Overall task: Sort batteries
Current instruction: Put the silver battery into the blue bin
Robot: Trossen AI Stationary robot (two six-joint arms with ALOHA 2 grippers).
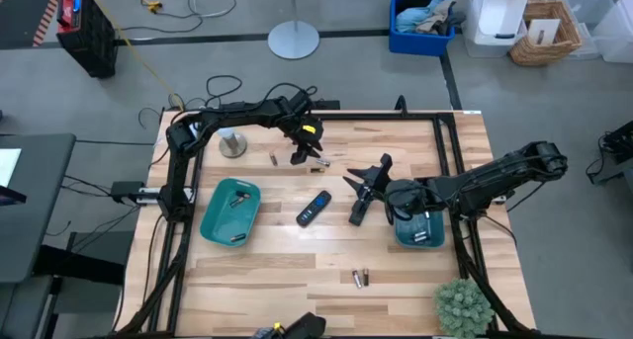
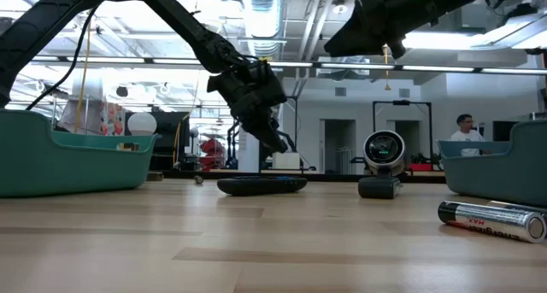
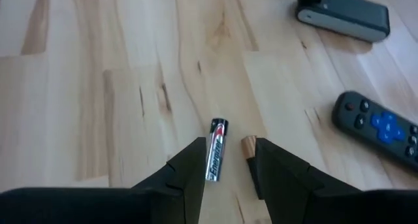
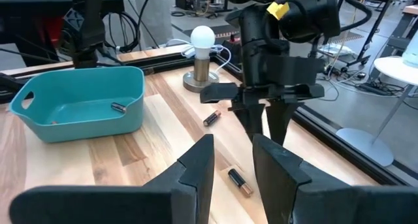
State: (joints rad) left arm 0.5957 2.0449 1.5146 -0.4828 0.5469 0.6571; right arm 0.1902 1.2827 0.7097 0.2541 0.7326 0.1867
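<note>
Two batteries lie on the wood below my left gripper (image 3: 228, 144): a silver-and-black one (image 3: 217, 149) and a copper-ended one (image 3: 248, 145) partly hidden behind one finger. My left gripper (image 1: 302, 153) hangs open above them at the table's far middle, slanting down and touching nothing. Another battery (image 1: 273, 159) lies to its left, and two more (image 1: 359, 277) lie near the front edge. A few batteries rest inside the left teal tray (image 1: 230, 212). My right gripper (image 1: 366, 173) is open and held above the table's middle, aimed at the left gripper (image 4: 268, 116).
A black remote (image 1: 314, 208) and a webcam sit mid-table. The right teal tray (image 1: 420, 227) sits under my right arm. A bulb on a round base (image 1: 232, 141) stands at the far left. A small plant (image 1: 463, 304) stands at the near right corner.
</note>
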